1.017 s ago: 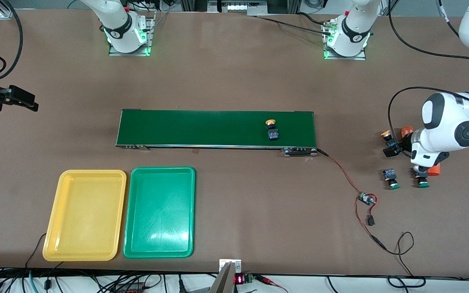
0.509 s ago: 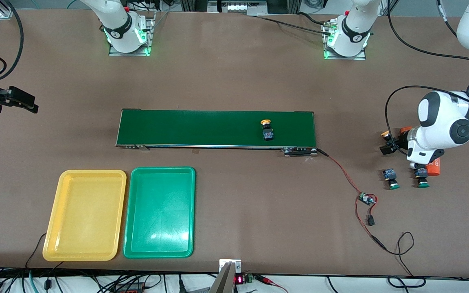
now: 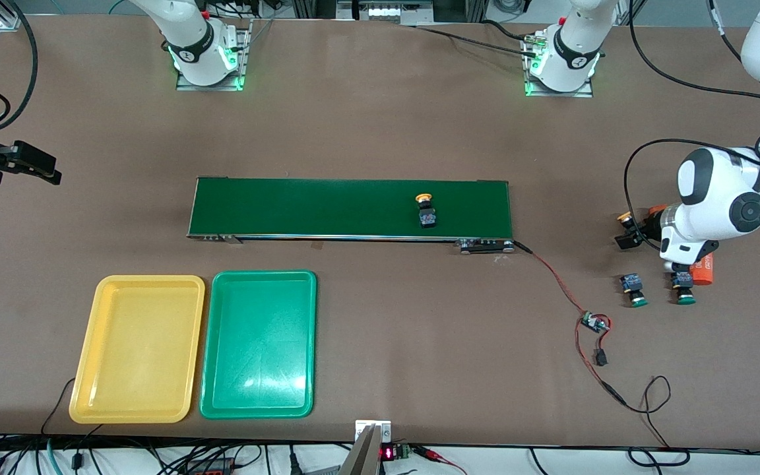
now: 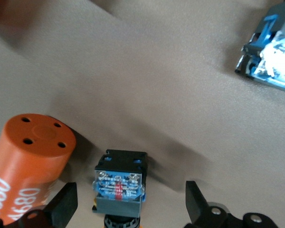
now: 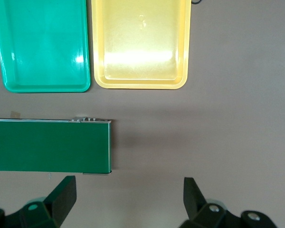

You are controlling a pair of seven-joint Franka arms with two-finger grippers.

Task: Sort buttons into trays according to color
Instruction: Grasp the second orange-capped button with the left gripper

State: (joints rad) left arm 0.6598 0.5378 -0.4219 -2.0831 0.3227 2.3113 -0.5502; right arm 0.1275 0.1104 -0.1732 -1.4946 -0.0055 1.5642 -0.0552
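Front view: yellow-capped button rides conveyor belt, at 2 o'clock from yellow tray and green tray. Two green-capped buttons sit on worktop toward left arm's end.

Left wrist view: left claw wide open, empty, straddling a button beside orange cylinder.

Right wrist view: right claw wide open, empty, over bare worktop.

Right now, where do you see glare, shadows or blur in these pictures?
Front view: white glare on the green tray. Right wrist view: a bright patch on the yellow tray, a soft shadow on the table. Left wrist view: a blurred, overexposed blue button at the picture's edge.
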